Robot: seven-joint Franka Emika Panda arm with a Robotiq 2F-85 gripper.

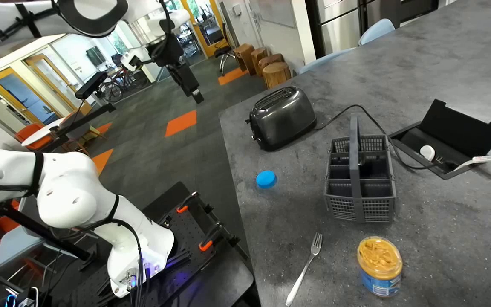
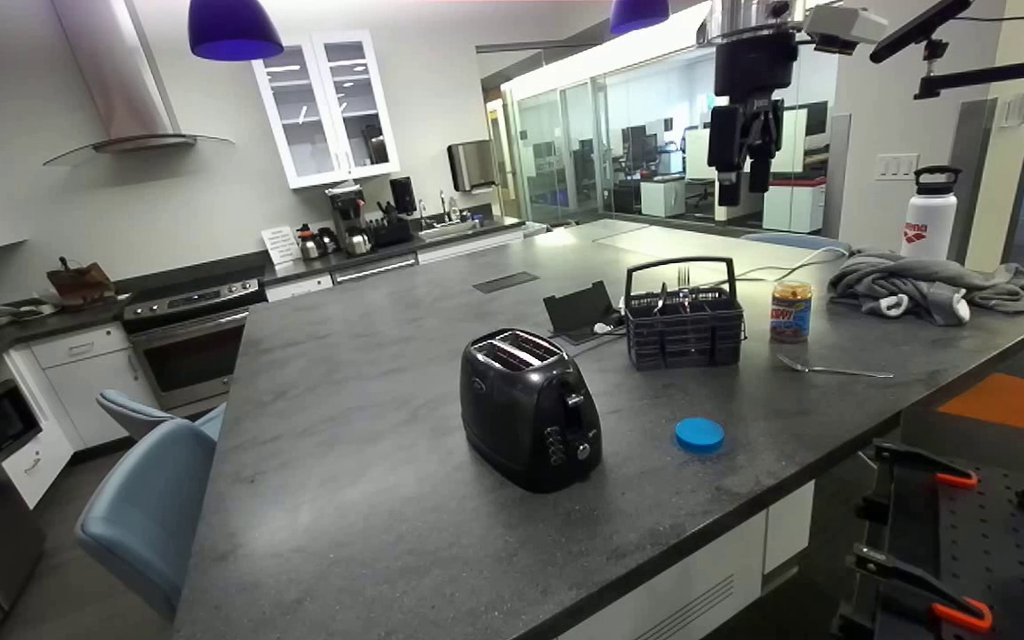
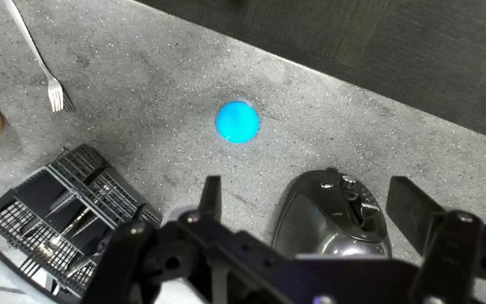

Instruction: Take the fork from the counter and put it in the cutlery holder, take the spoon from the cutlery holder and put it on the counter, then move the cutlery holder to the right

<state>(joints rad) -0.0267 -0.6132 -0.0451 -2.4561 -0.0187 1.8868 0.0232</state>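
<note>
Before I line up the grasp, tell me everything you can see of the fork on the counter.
The fork is silver and metallic-looking, with a long slim handle, narrow neck and tined head. It lies on the speckled grey counter, handle end nearest the edge, head roughly toward the cutlery holder but apart from it. Only the counter touches it.
</note>
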